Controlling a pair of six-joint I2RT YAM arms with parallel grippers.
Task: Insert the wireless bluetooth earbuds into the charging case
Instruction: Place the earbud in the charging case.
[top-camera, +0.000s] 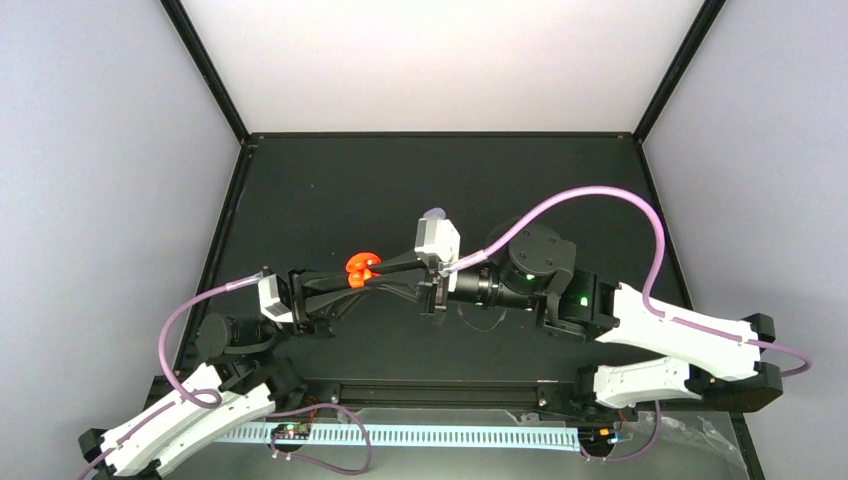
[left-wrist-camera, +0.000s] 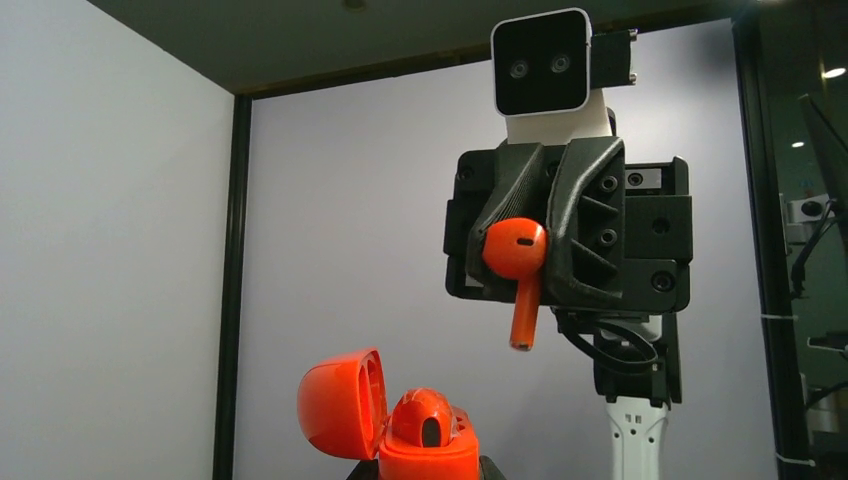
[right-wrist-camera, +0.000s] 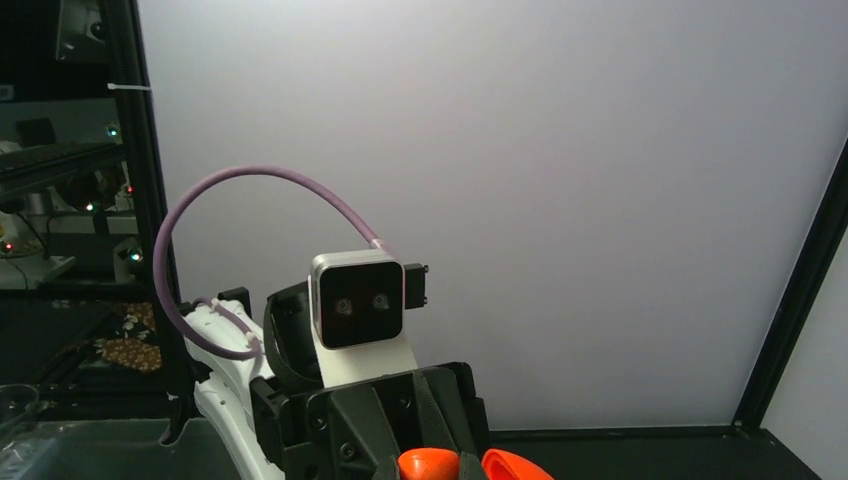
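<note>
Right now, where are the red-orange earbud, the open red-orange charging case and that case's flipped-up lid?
red-orange hook-shaped earbud (left-wrist-camera: 515, 248): left wrist view, on its rounded head.
open red-orange charging case (left-wrist-camera: 430, 464): left wrist view, on its body's front.
flipped-up lid (left-wrist-camera: 335, 402): left wrist view, on its outer shell.

A: Where's the red-orange earbud (left-wrist-camera: 515, 258)?
B: Aloft, rounded head up, stem hanging straight down
A: And the charging case (left-wrist-camera: 430, 455)?
B: Below-left of it, upright, same red-orange, lid (left-wrist-camera: 340, 403) swung open to the left
</note>
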